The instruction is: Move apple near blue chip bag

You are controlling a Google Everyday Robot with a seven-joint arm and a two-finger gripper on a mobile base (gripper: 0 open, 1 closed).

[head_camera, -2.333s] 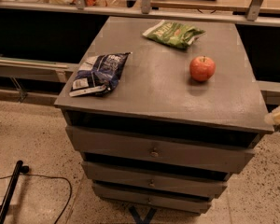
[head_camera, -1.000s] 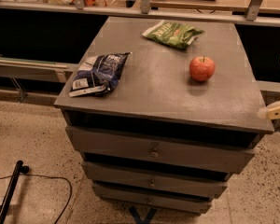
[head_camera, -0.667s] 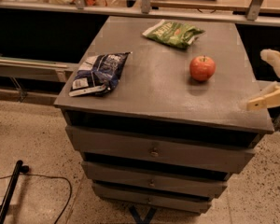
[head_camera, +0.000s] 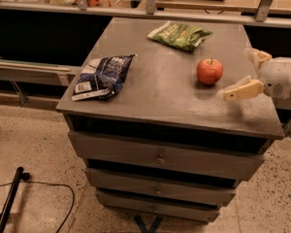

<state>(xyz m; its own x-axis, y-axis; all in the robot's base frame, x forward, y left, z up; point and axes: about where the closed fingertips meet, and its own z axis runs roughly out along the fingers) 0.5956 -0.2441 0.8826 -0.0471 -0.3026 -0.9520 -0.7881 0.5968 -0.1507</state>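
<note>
A green bag (head_camera: 180, 35), probably snacks, lies on the grey cabinet (head_camera: 160, 93).

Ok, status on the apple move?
Gripper open, empty, just right of apple. Apple on cabinet top, well apart from blue chip bag at left. Green bag at back, off the path.

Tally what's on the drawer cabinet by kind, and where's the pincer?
Bags: 2, the blue chip bag and the green snack bag
Fruit: 1, the apple
Total: 3
The pincer hovers open beside the apple.
</note>
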